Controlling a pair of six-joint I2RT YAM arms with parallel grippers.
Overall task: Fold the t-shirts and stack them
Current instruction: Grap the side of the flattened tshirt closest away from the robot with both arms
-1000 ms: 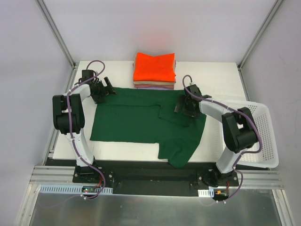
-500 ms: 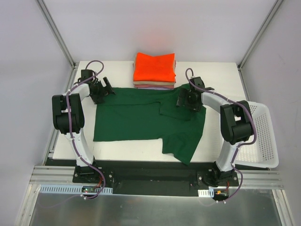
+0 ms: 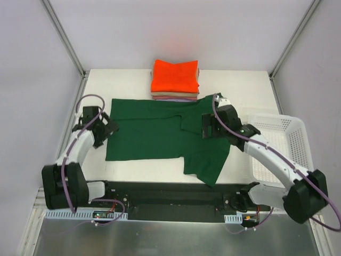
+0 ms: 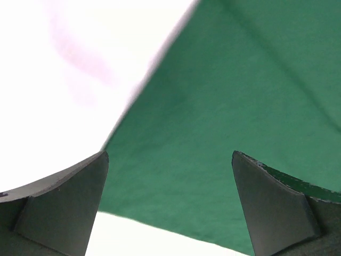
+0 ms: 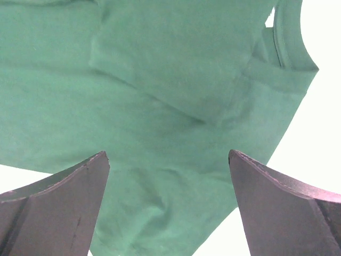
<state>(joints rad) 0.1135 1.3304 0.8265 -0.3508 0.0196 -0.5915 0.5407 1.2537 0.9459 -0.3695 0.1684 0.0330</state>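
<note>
Both of your tools stand wide and empty, the left tool (image 3: 105,130) at the left edge of the dark green t-shirt (image 3: 152,133) and the right tool (image 3: 207,127) over its right side, the shirt spread on the table (image 3: 240,85) just in front of the orange-topped folded stack (image 3: 175,77).

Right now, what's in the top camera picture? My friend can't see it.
A green tee lies spread on a white table between two robot arms. The left arm reaches its left edge and the right arm hangs over its right side. Behind it sits a stack of folded tees, orange on top, and a white basket stands at the right.
</note>
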